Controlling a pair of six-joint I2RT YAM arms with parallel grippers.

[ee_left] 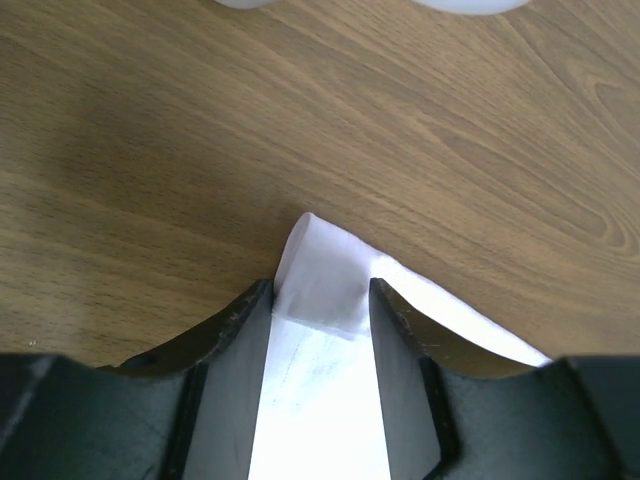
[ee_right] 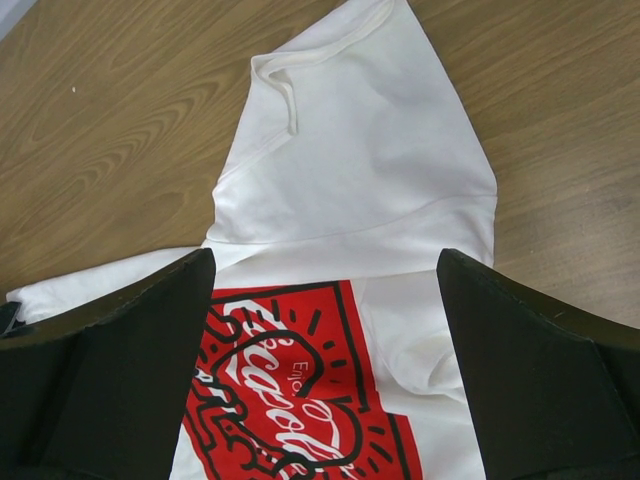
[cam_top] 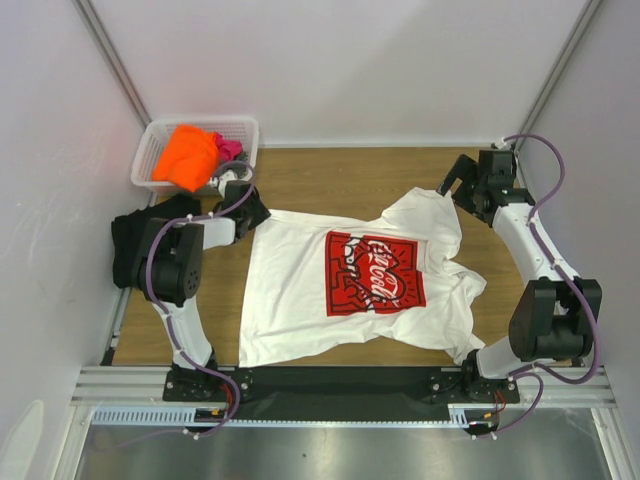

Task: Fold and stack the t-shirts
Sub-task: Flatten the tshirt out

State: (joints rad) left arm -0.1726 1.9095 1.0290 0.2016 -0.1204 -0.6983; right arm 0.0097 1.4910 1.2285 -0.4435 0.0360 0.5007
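The left pincer (ee_left: 320,288) is down at the tabletop (ee_left: 420,120) with its two fingers (ee_left: 235,335) set either side of a corner of the white t-shirt (ee_left: 322,270). The cloth fills the gap between them and rises in a small fold just ahead of the tips. The jaws stand part-way apart. They are only straddling the cloth, not yet clenched on it.

In the top view that corner is the far-left one at the shirt's hem end, and the left arm reaches across to it from the left edge of the wooden tabletop.

The right pincer (ee_right: 325,340) is fully released, its fingers spread wide. It hangs over the opposite end of the shirt, grasping nothing. Below it the collar and a smooth, folded-over stretch of white cloth show, with the top of the red-and-black chest graphic (ee_right: 290,390) nearest the camera.

The white t-shirt lies spread out, graphic up, across the middle of the tabletop between the two arms. Its hem side is fairly flat; the collar and sleeve end towards the right arm is rumpled.

At the far-left corner stands a white plastic basket (cam_top: 152,150) holding a bunched orange t-shirt (cam_top: 187,155) and, beside it, a pink one (cam_top: 230,148).
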